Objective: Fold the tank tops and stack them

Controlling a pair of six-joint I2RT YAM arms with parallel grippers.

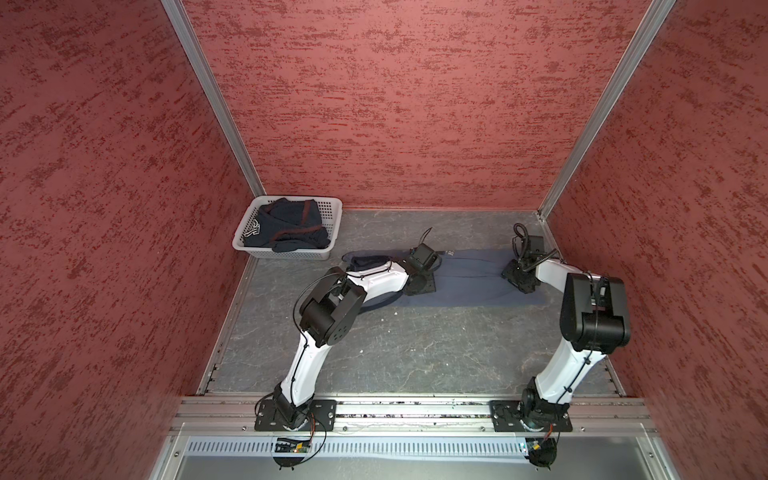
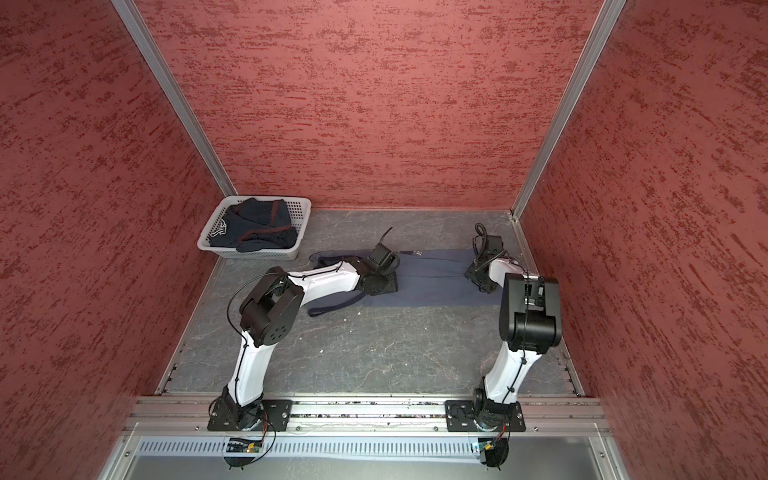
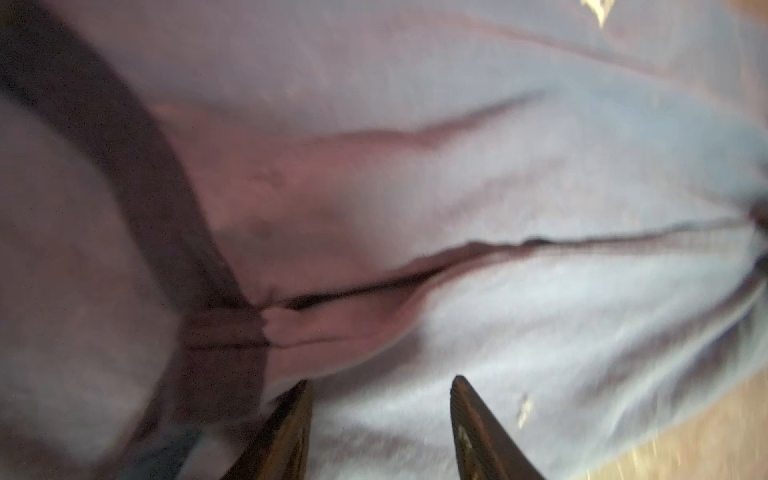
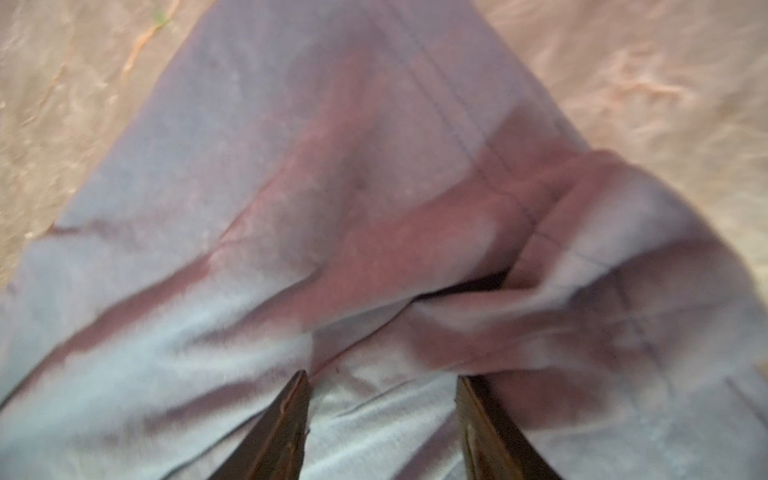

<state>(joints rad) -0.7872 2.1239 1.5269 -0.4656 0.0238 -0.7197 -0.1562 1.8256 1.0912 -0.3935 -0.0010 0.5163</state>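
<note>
Lying flat, creased — slate-blue tank top [image 1: 469, 282]

On my feed, a white perforated plastic basket [image 1: 286, 253] [image 2: 253, 252] sits in the far left corner of the grey marbled counter [image 1: 415, 345] [image 2: 374, 353], close against the mottled red walls [image 1: 395, 104]. Bare aluminium posts [image 1: 212, 95] run up both back corners, and a silver aluminium rail [image 1: 415, 409] crosses the counter's near edge.

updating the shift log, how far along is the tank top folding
Done: slate-blue top lies stretched out on the table. In hand: left claw and right claw, both open, sit low over it. Left: folding it, then the navy top, crumpled in the basket; nothing stacked yet.
</note>
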